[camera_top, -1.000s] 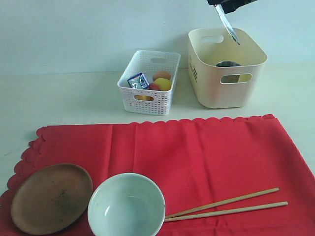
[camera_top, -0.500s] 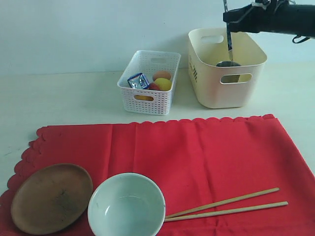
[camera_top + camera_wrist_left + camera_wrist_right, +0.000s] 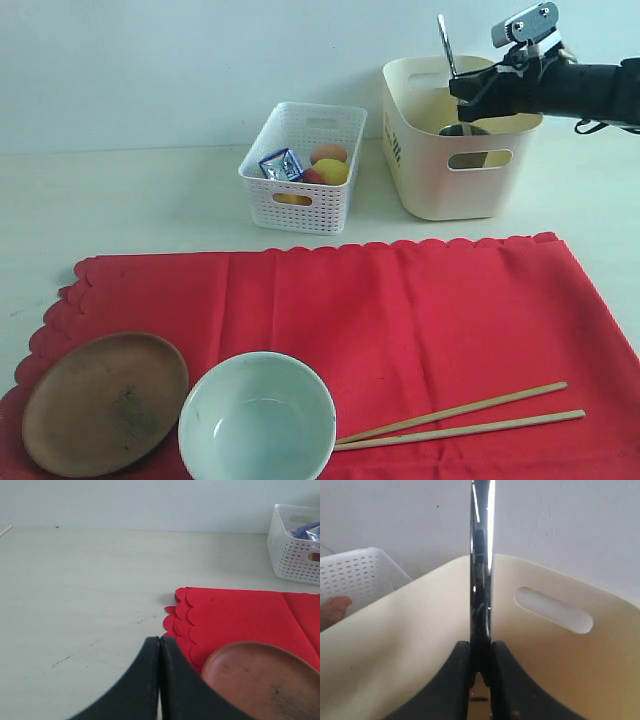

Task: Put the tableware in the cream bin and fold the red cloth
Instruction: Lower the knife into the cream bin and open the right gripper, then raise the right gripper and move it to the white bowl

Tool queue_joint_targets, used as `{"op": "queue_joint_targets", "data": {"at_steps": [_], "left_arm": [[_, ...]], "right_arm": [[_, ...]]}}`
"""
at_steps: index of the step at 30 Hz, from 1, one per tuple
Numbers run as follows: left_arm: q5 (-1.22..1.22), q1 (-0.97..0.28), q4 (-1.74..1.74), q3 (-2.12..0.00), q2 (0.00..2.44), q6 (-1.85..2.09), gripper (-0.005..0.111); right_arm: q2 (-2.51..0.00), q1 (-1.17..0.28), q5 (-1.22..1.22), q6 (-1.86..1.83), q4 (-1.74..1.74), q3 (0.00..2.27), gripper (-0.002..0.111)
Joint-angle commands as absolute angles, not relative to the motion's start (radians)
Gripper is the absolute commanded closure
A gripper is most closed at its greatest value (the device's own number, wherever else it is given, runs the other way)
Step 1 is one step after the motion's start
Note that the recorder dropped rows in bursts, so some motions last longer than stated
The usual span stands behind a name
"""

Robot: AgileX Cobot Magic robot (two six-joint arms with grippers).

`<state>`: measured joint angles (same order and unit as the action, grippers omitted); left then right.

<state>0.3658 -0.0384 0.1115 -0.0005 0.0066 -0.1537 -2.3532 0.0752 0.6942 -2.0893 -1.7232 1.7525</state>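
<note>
Metal knife (image 3: 445, 45) clamped nearly upright in right pincer (image 3: 480, 652) above cream bin (image 3: 430, 180).

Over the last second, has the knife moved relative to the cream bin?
Yes. The knife, clamped in the right gripper, swung from pointing down into the cream bin to pointing up above its rim as the gripper dropped lower.

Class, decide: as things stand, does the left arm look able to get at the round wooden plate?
Probably yes. The plate lies bare just beside the left gripper, with nothing between them; the shut gripper must open first.
</note>
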Motion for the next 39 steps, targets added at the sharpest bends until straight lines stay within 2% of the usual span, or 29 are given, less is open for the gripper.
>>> {"op": "queue_joint_targets", "data": {"at_steps": [1,2,3,4,6,10,15,22,28,33,39], "left_arm": [[0.356,-0.034,0.112,0.0,0.0,-0.156,0.107],[0.356,-0.034,0.112,0.0,0.0,-0.156,0.107],[0.356,-0.034,0.112,0.0,0.0,-0.156,0.107],[0.356,-0.034,0.112,0.0,0.0,-0.156,0.107],[0.356,-0.034,0.112,0.0,0.0,-0.156,0.107],[0.356,-0.034,0.112,0.0,0.0,-0.156,0.107],[0.356,-0.034,0.112,0.0,0.0,-0.156,0.107],[0.356,-0.034,0.112,0.0,0.0,-0.156,0.107],[0.356,-0.034,0.112,0.0,0.0,-0.156,0.107],[0.356,-0.034,0.112,0.0,0.0,-0.156,0.107],[0.356,-0.034,0.112,0.0,0.0,-0.156,0.107]], "right_arm": [[-2.352,0.078,0.701,-2.101,-1.744,1.752,0.1],[-2.348,0.078,0.703,-2.099,-1.744,1.752,0.088],[-2.346,0.078,0.703,-2.099,-1.744,1.752,0.083],[-2.339,0.078,0.703,-2.098,-1.744,1.752,0.07],[-2.322,0.078,0.703,-2.069,-1.744,1.752,0.06],[-2.261,0.078,0.703,-1.934,-1.727,1.752,0.06],[-2.143,0.078,0.729,-1.644,-1.408,1.752,0.06],[-2.02,0.078,0.922,-1.463,-1.223,1.752,0.077],[-1.936,0.076,1.059,-1.298,-1.1,1.752,0.085],[-1.888,0.076,1.182,-1.157,-0.962,1.752,0.108],[-1.855,0.076,1.221,-0.984,-0.86,1.752,0.108]]}}
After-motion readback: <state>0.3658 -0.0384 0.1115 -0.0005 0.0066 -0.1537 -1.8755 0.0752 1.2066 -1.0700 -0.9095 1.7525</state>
